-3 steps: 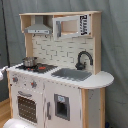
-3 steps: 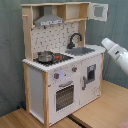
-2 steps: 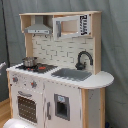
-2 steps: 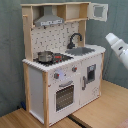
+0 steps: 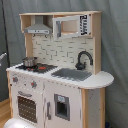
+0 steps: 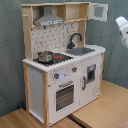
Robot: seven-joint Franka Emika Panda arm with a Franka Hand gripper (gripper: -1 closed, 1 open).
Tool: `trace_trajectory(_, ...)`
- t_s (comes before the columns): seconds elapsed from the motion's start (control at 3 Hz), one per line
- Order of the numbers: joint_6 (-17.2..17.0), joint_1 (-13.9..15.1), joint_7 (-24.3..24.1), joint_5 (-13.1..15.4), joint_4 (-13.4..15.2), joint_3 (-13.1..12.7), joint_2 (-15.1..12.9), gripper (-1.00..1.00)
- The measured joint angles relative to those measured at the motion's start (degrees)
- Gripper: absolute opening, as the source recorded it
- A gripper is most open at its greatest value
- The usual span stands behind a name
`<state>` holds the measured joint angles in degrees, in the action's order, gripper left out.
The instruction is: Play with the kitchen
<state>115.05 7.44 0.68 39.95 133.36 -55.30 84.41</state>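
The toy kitchen (image 5: 55, 75) stands upright against a grey curtain (image 5: 112, 45) and fills most of both exterior views. It is white with light-wood edges, and it rests on a wooden floor (image 6: 105, 107). In the second exterior view it sits toward the second exterior view's left and centre, with its oven end nearest.

Along the top runs a wooden shelf frame. Under it hangs a grey hood (image 5: 38, 29), and beside the hood is a small cupboard whose door (image 6: 98, 11) stands swung open in the second exterior view. The back wall (image 5: 57, 50) below is patterned like pale brick.

The kitchen's surface (image 5: 102, 80) is white with a rounded end. A grey sink (image 5: 71, 74) is set into it, and a black curved faucet (image 5: 83, 59) stands just behind the sink. Next to the sink is the dark hob, and a small steel pot (image 5: 29, 62) sits on it.

The front holds the oven door (image 6: 64, 95), which is shut, with red knobs (image 6: 56, 76) above it. Beside it is a second door with a dark panel (image 5: 61, 107).

The arm's white end (image 6: 122, 29) shows at the second exterior view's right edge and the first exterior view's left edge, well apart from the kitchen and touching nothing. I cannot tell whether the end effector is released or clenched.
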Motion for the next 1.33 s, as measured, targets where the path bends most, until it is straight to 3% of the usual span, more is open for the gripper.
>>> trace_trajectory(0.67,0.6,0.8,-12.3,0.0,-0.7,3.3,0.0,1.00)
trace_trajectory(1.33,4.8,0.0,-19.9,0.0,-1.0,11.3,0.1,1.00)
